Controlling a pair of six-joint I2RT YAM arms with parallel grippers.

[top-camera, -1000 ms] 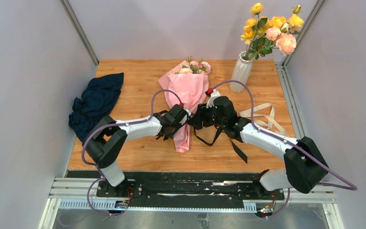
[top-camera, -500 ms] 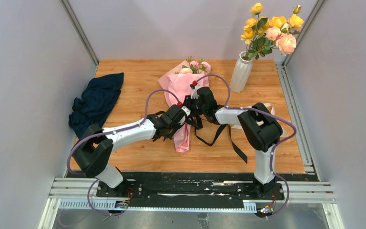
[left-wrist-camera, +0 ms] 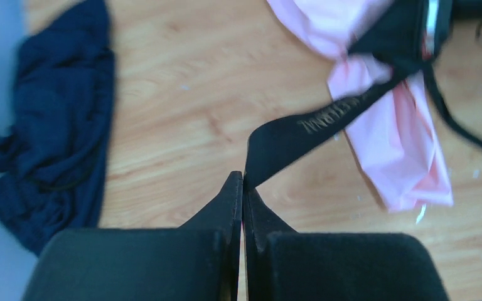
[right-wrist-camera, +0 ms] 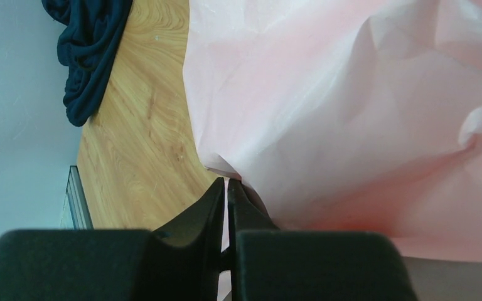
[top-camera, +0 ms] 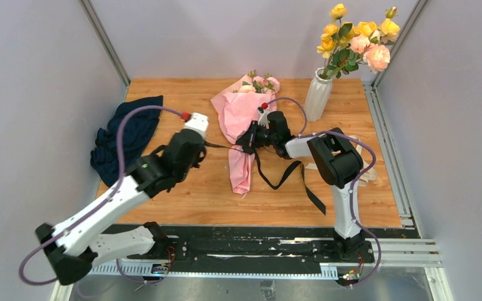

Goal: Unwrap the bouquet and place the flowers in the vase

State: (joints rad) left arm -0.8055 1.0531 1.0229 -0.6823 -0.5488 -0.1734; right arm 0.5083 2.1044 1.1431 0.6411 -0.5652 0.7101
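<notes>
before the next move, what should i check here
1. Left tool pinching ribbon end: ok
2. Ribbon stretched straight toward the bouquet: ok
3. Right tool shut on paper edge: ok
4. Knot undone: cannot tell
5. Flowers out of the paper: not ok
6. Vase upright, apart from both arms: ok

Soft, even light is cast throughout; shadows are faint. The left wrist view's upper right is blurred by motion.
</notes>
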